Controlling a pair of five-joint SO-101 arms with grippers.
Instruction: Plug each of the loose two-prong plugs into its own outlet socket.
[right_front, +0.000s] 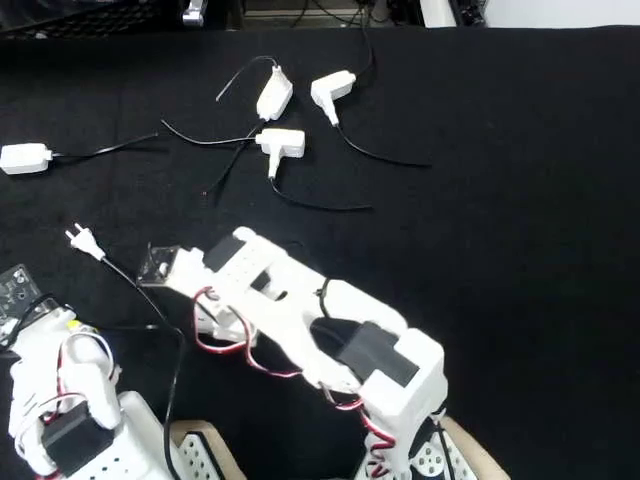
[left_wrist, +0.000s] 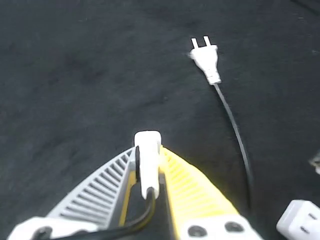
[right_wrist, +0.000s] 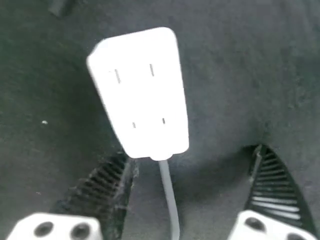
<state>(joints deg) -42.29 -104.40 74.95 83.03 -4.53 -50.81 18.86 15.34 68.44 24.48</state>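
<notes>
My left gripper (left_wrist: 148, 146) is clamped on a plug (left_wrist: 148, 172). My right gripper (right_wrist: 189, 155), jaws apart, hangs over an outlet socket (right_wrist: 140, 90). I'd say mating comes next, and it needs the prongs lined up with the slots. In the high view a loose plug (right_front: 85, 240) lies at nine o'clock and already filled sockets (right_front: 275, 95) at twelve.

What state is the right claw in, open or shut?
Open. The right claw has its fingers spread wide, the white outlet socket lying ungripped near them.

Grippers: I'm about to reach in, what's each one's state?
Left gripper: closed on a white plug.
Right gripper: open, holding nothing, outlet socket ahead.
</notes>
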